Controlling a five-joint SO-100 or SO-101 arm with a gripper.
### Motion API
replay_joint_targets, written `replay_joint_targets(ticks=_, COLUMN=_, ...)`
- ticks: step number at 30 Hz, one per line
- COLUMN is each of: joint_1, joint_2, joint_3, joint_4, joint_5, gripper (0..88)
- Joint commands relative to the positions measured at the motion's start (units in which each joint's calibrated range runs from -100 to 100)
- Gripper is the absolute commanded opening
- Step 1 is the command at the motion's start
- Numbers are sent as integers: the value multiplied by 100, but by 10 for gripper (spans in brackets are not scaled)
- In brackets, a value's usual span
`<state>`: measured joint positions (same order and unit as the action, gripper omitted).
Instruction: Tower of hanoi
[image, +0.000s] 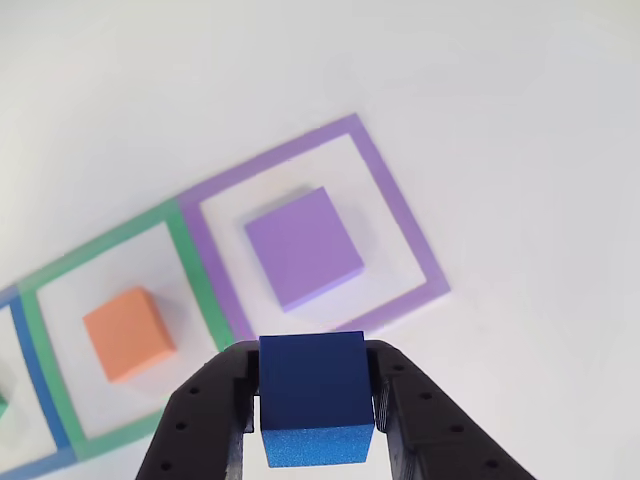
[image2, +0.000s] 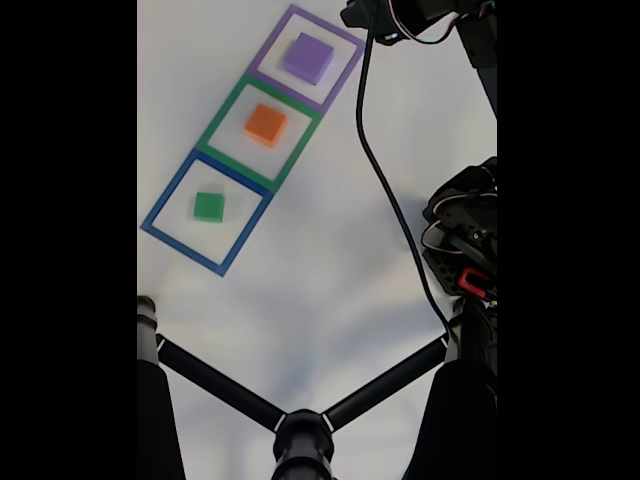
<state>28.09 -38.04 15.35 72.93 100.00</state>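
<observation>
Blue block (image: 314, 400) – matte foam, grainy face; end effector (image: 316, 420) – black plastic; table (image: 520, 120) smooth, white, v. matte.

Blue block (image: 316, 400) clamped in claw (image: 316, 420); purple (image: 303, 247), orange (image: 128, 333), green (image2: 209, 206) blocks flat, apart.

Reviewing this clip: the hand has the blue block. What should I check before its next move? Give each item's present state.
1. Hand shut on the blue block: ok.
2. Block sits square between the fingers: ok.
3. Purple block top bare, inside the purple outline: ok.
4. Orange block top bare, inside the green outline: ok.
5. Green block top bare, in the blue outline: ok.
6. Height above the table: cannot tell.
</observation>
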Motion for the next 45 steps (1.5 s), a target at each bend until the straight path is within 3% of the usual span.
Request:
replay_joint_targets(ticks=1, joint_1=131, joint_2=-507, joint_3=1804, joint_4=-2061, joint_5=0, gripper=26)
replay_joint_targets(ticks=13, joint_1=39, joint_2=166, joint_3=4902, joint_4=-6893, joint_5=0, gripper=26)
replay_joint_targets(ticks=23, joint_1=-159, joint_2=2393, joint_3=5130, joint_4=-9976, joint_5=0, gripper=27)
replay_joint_targets(ticks=30, joint_1=-151, joint_2=3283, joint_3=5012, joint_4=-10778, joint_5=0, gripper=28)
replay_joint_targets(ticks=45, joint_1=-60, joint_2=4244, joint_3=4457, joint_4=-11158, joint_5=0, gripper=29)
